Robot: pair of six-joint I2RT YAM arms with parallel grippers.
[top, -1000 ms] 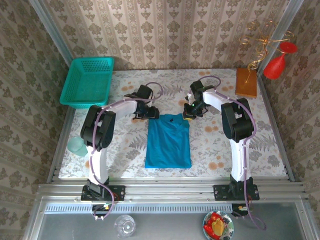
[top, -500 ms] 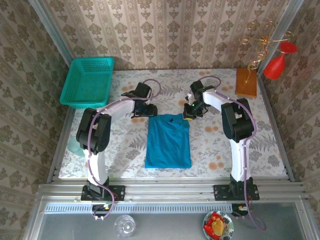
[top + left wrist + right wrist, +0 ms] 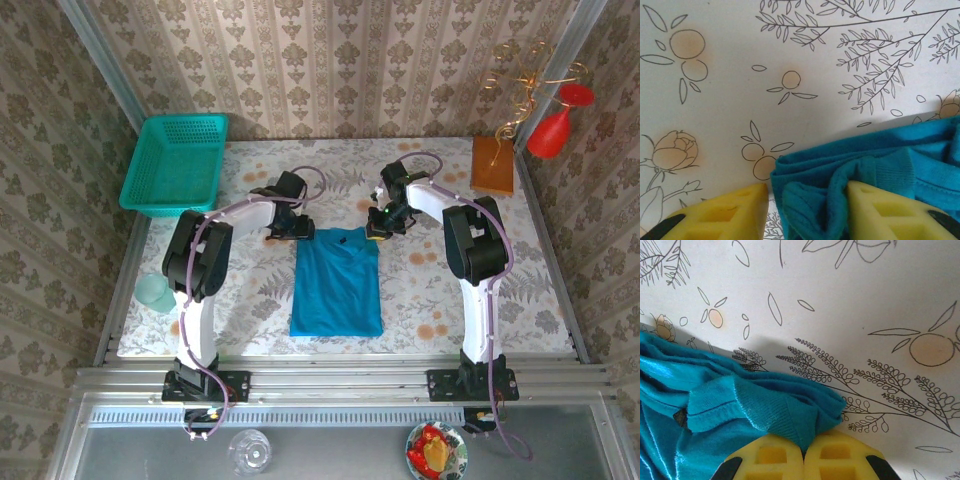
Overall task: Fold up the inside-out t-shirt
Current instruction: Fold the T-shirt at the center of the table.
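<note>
The blue-teal t-shirt [image 3: 337, 285] lies as a folded oblong in the middle of the table, its collar end at the far side. My left gripper [image 3: 293, 232] is at the shirt's far left corner. In the left wrist view its yellow fingers [image 3: 867, 205] stand open around a bunched fold of the t-shirt [image 3: 880, 160]; the right finger touches the cloth and the left one is just apart from it. My right gripper [image 3: 377, 230] is at the far right corner, shut on a ribbed edge of the t-shirt [image 3: 740, 400], the cloth pinched where the two pads [image 3: 775, 455] meet.
A teal mesh basket [image 3: 176, 165] stands at the far left corner of the table. A brown board [image 3: 492, 165] lies at the far right, with red ornaments [image 3: 553, 130] beside it. A pale teal cup [image 3: 155, 293] sits at the left edge.
The left arm drew a little back and left from the shirt's corner, then came back to it. The right arm and the shirt have not moved.
</note>
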